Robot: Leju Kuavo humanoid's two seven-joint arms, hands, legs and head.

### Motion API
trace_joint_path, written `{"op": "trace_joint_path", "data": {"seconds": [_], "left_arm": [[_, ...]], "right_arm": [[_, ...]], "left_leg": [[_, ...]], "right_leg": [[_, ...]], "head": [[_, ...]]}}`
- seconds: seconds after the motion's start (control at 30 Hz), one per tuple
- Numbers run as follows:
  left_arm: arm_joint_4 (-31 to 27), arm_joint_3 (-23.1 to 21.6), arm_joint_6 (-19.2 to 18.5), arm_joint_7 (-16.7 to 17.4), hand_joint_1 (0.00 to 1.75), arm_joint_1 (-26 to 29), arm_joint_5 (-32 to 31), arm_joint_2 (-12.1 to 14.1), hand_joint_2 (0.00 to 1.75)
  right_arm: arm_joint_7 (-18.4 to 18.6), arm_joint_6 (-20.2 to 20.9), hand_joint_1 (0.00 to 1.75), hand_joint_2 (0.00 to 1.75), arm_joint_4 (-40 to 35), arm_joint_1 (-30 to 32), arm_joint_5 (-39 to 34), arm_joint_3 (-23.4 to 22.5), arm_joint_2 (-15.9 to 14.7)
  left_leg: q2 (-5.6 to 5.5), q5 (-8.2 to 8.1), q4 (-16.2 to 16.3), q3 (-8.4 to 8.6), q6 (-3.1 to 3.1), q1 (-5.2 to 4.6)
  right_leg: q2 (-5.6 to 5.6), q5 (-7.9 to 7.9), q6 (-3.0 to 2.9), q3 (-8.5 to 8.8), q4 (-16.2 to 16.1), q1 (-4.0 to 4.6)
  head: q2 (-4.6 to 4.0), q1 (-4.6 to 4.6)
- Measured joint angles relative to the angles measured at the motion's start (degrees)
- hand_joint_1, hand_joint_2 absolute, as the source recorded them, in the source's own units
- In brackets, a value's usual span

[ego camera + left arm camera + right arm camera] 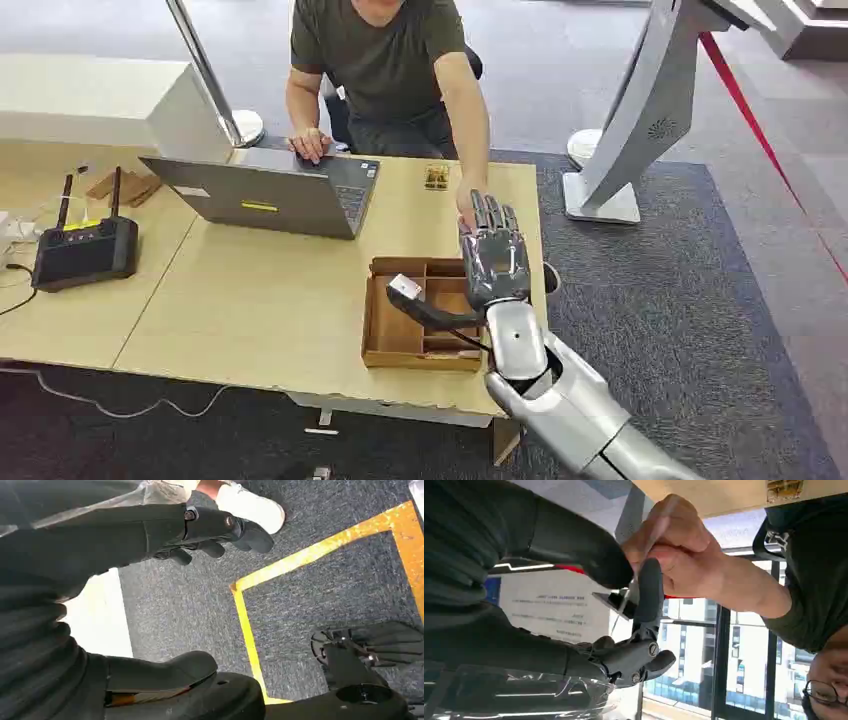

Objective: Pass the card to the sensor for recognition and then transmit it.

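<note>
The pale wooden surface (280,300) is carrying everything, and a person in a dark olive T-shirt (380,60) is sitting at its far side. An open grey laptop (270,195) is standing near that person, with one of the person's hands resting by its keyboard. A black box-shaped device with two upright antennas (82,250) is sitting toward the surface's left end. A shallow brown cardboard tray with dividers (400,335) is lying near the front right corner; what is lying in its compartments is too unclear to name.

The silver right arm is reaching forward over the tray, its right hand (494,255) raised with fingers pointing up toward the person. The person's hand (674,550) is meeting it at the fingertips. In the right wrist view, a thin pale card (644,565) is being pinched edge-on between the robot's thumb and a finger while the person's fingers are also gripping it.

The left hand (215,530) is hanging over grey carpet, fingers curled loosely, holding nothing.
</note>
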Motion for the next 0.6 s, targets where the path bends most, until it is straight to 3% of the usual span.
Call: {"op": "trace_joint_path", "data": {"seconds": [0.27,0.6], "left_arm": [[0.02,0.00,0.00,0.00,0.00,0.03,-0.09,0.00,1.75],[0.02,0.02,0.70,-0.61,0.00,0.57,0.00,0.00,1.75]], "right_arm": [[0.46,1.22,1.75,1.75,-0.09,0.77,1.59,-0.53,-0.07],[0.59,-1.56,1.75,1.75,-3.41,3.73,1.48,-2.95,-1.18]], "left_leg": [[0.00,0.00,0.00,0.01,0.00,0.00],[0.00,0.00,0.01,0.02,0.00,0.00]], "right_leg": [[0.00,0.00,0.00,0.00,0.00,0.00],[0.00,0.00,0.00,0.00,-0.01,0.00]], "head": [[0.00,-0.02],[0.00,-0.02]]}}
